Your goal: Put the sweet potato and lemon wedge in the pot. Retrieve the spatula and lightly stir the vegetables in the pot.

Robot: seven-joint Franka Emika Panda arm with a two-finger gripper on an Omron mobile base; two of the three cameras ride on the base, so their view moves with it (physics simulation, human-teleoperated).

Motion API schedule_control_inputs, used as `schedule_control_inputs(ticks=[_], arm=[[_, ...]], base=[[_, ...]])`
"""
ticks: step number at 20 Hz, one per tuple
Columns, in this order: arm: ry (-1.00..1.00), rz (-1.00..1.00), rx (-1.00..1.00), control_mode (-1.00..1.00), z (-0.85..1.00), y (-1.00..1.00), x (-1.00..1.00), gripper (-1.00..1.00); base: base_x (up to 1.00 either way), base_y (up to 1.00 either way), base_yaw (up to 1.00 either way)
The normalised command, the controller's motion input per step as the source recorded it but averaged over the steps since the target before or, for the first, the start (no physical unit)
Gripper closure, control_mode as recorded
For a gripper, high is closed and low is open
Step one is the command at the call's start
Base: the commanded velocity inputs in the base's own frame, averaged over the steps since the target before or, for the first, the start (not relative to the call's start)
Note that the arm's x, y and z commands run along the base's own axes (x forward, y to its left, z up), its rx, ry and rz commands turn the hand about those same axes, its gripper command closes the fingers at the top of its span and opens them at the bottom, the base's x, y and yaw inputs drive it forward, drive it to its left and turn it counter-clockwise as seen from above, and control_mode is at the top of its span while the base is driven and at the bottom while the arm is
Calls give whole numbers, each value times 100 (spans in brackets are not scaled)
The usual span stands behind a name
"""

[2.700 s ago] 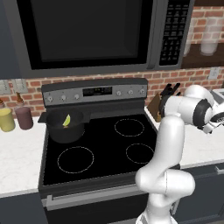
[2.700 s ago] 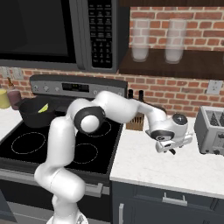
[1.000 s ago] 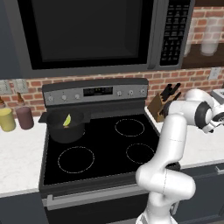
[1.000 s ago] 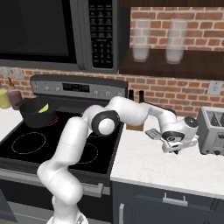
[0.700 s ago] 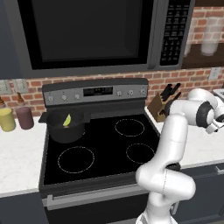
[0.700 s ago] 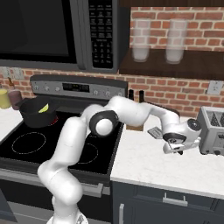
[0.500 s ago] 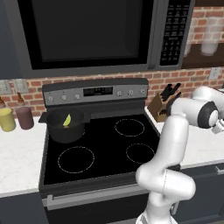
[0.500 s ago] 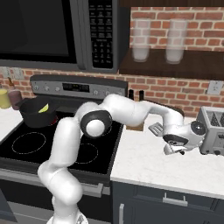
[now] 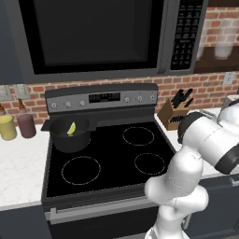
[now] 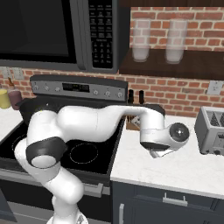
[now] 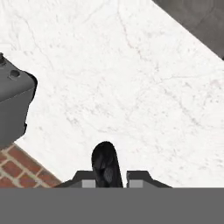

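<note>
Black spatula handle clamped in one gripper; one pot, one lemon wedge.

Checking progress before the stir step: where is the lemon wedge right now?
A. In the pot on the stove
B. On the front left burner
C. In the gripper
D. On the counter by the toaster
A: the left base view shows the lemon wedge lying inside the pot at the stove's back left.
</note>
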Motion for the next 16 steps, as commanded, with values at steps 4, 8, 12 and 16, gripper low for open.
schedule_control_inputs(ticks=[4,8,12,16], arm=[[-7,33,-57,-100,85,100,-41,100],[-6,39,-62,-100,86,100,-42,100],[-9,39,-66,-100,84,99,-41,100],[-10,41,-68,-100,82,95,-41,100]], base=[[0,0,0],[0,0,0],[0,0,0],[0,0,0]])
